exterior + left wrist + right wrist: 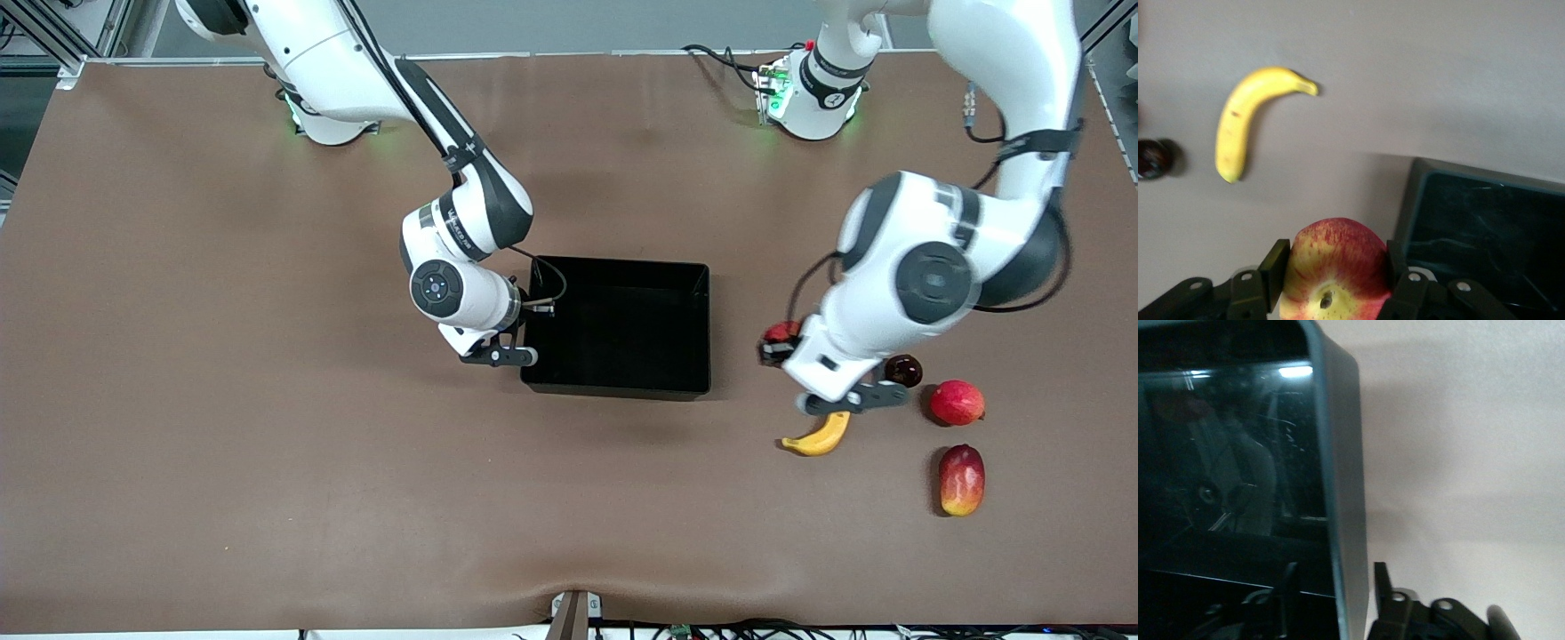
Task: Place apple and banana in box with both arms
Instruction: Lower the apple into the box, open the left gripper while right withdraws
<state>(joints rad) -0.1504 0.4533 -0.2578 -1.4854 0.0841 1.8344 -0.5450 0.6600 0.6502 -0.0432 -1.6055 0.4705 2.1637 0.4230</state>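
My left gripper (779, 343) is shut on the apple (783, 332), red streaked with yellow, and holds it above the table between the box and the other fruits. In the left wrist view the apple (1333, 270) sits between my left gripper's (1336, 252) fingers, stem dimple showing. The yellow banana (819, 436) (1245, 120) lies on the table nearer the front camera. The black box (702, 329) (1451, 200) stands mid-table. My right gripper (530, 331) (1334, 579) is open and straddles the box wall (1345, 520) at the right arm's end, one finger inside and one outside.
A small dark fruit (905, 369) (1151, 159), a pinkish-red round fruit (957, 402) and a red-and-yellow mango-like fruit (962, 480) lie toward the left arm's end of the table, near the banana. The brown table (267, 444) stretches wide around the box.
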